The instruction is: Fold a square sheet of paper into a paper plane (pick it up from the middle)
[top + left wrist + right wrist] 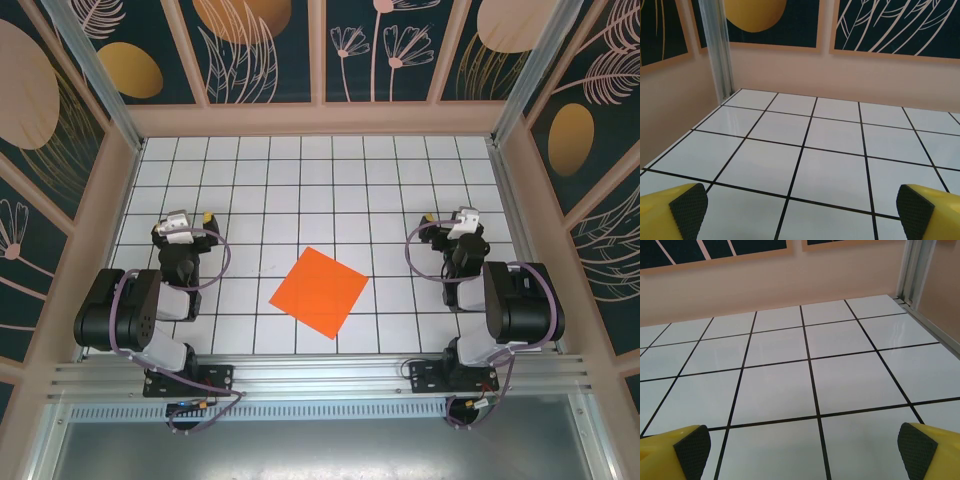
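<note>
Where the top camera looks down on the white gridded desk [300,180], the square sheet of paper [320,291] lies flat and unfolded near the middle, a little toward 6 o'clock. It is turned askew to the grid so that its corners point roughly to 12, 3, 6 and 9 o'clock. The left hand [190,218] sits at about 10 o'clock from the sheet and the right hand [447,218] at about 2 o'clock. Both are well apart from the paper and neither touches it. From this height the spread of the fingers is hard to judge. Seen from the left wrist, the left hand [800,205] has its fingers wide apart: one yellow finger with a black ribbed pad [688,204] is at 8 o'clock and the other pad [914,210] at 4 o'clock. Bare desk tiles [830,175] lie between them, running toward the pink wall at 12 o'clock. Seen from the right wrist, the right hand [800,447] is likewise spread wide, with one pad [692,445] at 8 o'clock and the other [915,452] at 4 o'clock. Nothing is held between them, and bare tiles [775,385] lie beyond.
</note>
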You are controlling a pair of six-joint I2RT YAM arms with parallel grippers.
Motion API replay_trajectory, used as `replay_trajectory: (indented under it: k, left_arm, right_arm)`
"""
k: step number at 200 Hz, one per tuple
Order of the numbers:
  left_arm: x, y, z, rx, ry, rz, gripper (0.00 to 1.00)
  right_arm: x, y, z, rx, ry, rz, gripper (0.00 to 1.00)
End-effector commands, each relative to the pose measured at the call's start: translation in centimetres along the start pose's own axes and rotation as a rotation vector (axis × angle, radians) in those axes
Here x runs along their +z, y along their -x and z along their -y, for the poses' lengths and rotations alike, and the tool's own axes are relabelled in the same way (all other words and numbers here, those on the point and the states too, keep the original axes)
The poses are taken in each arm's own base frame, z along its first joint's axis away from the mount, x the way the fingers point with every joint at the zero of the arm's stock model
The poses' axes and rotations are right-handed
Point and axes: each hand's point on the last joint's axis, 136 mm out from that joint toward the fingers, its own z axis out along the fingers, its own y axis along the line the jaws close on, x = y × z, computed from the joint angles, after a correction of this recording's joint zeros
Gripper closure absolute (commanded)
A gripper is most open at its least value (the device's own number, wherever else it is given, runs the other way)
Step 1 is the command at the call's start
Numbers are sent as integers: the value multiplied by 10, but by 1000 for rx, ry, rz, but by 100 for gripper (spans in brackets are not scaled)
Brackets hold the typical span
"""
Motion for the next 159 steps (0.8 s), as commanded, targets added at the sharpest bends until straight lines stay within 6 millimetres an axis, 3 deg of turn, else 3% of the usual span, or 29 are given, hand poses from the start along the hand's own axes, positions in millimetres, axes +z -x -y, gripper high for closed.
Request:
replay_trajectory:
  k: [1,159]
  left_arm:
    - [3,8,0,3,-2,25,1]
    - [3,8,0,3,-1,25,2]
  right_arm:
    - [1,10,-2,9,20,40,1]
    - [2,10,-4,7,34,33,1]
